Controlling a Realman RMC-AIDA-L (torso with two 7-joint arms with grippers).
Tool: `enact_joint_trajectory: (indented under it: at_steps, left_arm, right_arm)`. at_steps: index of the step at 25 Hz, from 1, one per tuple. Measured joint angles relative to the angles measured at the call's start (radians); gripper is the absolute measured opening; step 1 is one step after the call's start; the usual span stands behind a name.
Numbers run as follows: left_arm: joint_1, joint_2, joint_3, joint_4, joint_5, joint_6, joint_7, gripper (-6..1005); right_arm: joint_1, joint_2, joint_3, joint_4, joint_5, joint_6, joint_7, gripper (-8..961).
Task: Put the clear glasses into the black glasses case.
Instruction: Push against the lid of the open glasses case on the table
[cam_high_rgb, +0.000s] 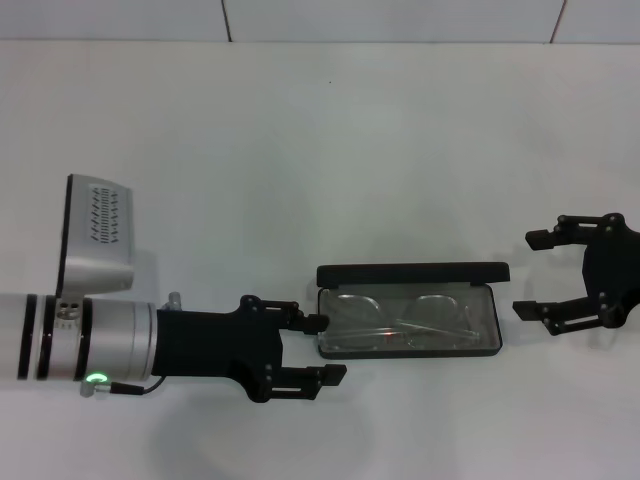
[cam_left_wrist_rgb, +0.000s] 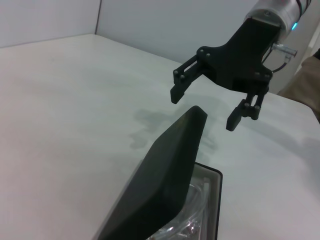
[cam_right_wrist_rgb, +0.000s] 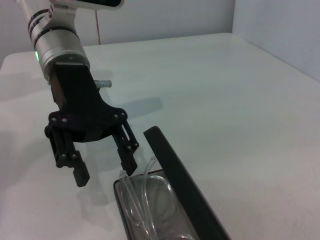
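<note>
The black glasses case (cam_high_rgb: 410, 272) lies open at the table's centre, its lid standing up along the far side. The clear glasses (cam_high_rgb: 405, 320) rest inside it on the grey lining. My left gripper (cam_high_rgb: 331, 348) is open at the case's left end, its far finger close against the corner. My right gripper (cam_high_rgb: 525, 273) hangs open just off the case's right end, holding nothing. The left wrist view shows the case lid (cam_left_wrist_rgb: 170, 175) with the right gripper (cam_left_wrist_rgb: 205, 107) beyond it. In the right wrist view the glasses (cam_right_wrist_rgb: 145, 200) lie beside the lid (cam_right_wrist_rgb: 182, 195), facing the left gripper (cam_right_wrist_rgb: 105, 172).
The white table (cam_high_rgb: 300, 150) reaches back to a tiled wall. The left arm's silver wrist and camera housing (cam_high_rgb: 95, 235) extend over the table's left side.
</note>
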Motion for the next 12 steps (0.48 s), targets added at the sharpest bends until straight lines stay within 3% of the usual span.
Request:
enact_joint_trajectory:
  at_steps: [8,12]
  left_arm:
    - [-0.013,-0.009,-0.001,0.000,0.008,0.000,-0.002,659]
    - [-0.007,0.001,-0.009,0.000,0.008,0.001,-0.011,659]
  right_arm:
    - [-0.001,-0.001,0.000,0.000,0.000,0.004,-0.006,866]
    - [-0.005,-0.001,0.000,0.003,0.000,0.004,-0.006,866]
